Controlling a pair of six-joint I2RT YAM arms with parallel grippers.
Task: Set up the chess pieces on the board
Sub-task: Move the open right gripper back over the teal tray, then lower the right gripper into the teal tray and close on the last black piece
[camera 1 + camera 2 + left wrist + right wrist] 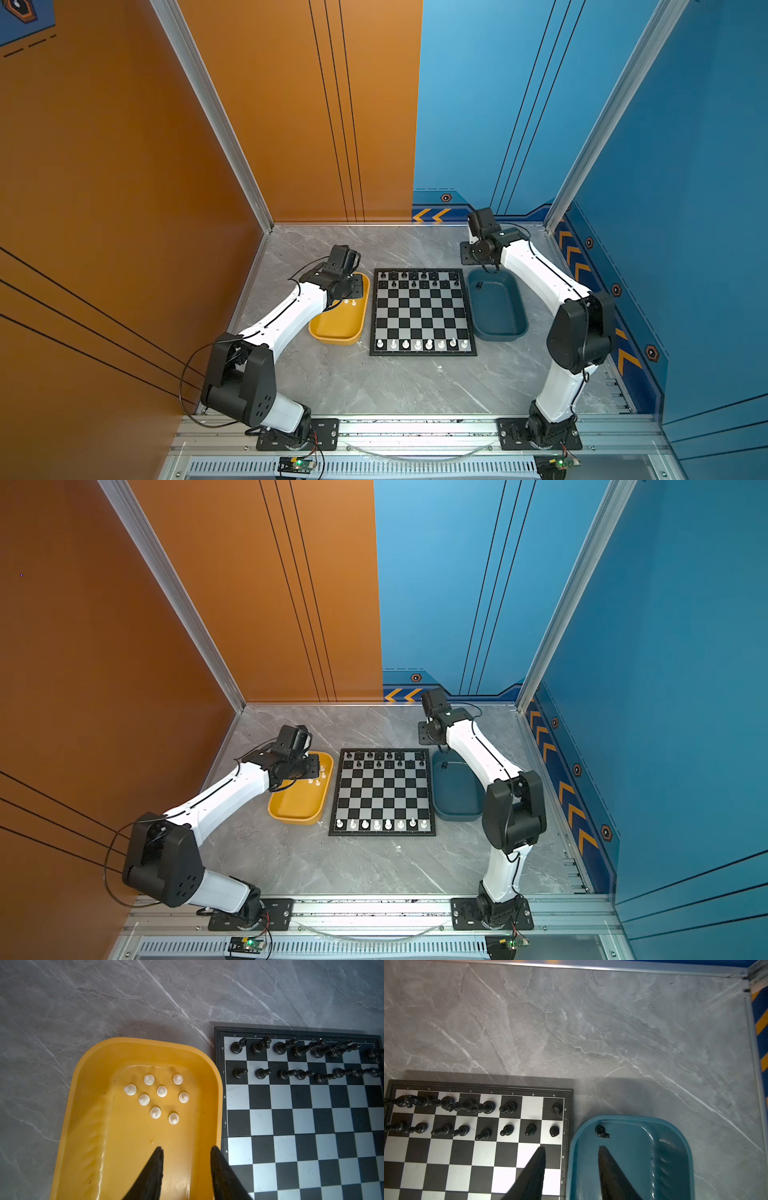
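The yellow tray is glossy plastic, the board satiny, the marble-veined tabletop smooth.

My left arm and right arm match: glossy white shells between bulky matte-black joints. A thin black cable loops off each. Black base plates carry silver screws (a small circuit board glows green below each). My jaws are dark tapering wedges.

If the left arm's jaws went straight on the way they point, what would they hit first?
Most likely the floor of the yellow tray beneath the left gripper, or the nearest white pawn standing just ahead in it; depth is unclear.
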